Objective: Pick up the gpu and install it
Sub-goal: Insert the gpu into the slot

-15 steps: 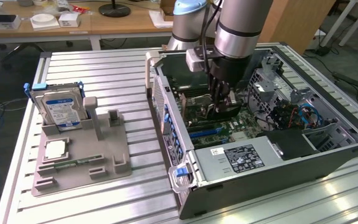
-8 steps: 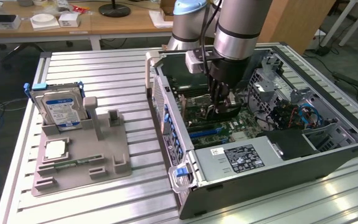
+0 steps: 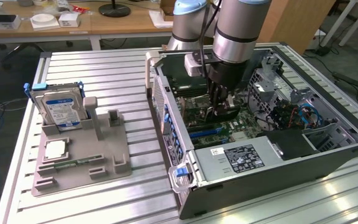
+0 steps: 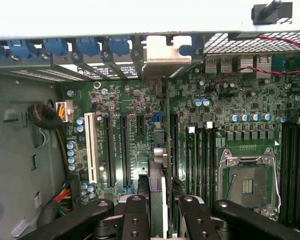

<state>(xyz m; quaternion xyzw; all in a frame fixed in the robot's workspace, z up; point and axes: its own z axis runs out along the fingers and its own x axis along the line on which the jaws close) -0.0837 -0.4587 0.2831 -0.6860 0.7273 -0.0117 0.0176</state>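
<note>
The gpu (image 4: 159,162) stands on edge over the motherboard (image 4: 240,100), among the long black expansion slots, with my gripper (image 4: 162,217) shut on its upper edge. One black finger (image 4: 135,220) sits on each side of the card. Its silver bracket (image 4: 162,62) lies against the case's slotted rear wall. I cannot tell whether the card's edge is down in a slot. In the exterior view the gripper (image 3: 221,111) reaches down into the open computer case (image 3: 278,163), with the dark gpu (image 3: 227,113) under it.
A white slot (image 4: 91,147), the empty CPU socket (image 4: 247,182) and memory slots flank the card. On the exterior view's left, a grey fixture (image 3: 98,163) holds a hard drive (image 3: 58,108), a processor chip (image 3: 56,149) and a memory stick (image 3: 73,164). The power supply (image 3: 241,157) fills the case's near end.
</note>
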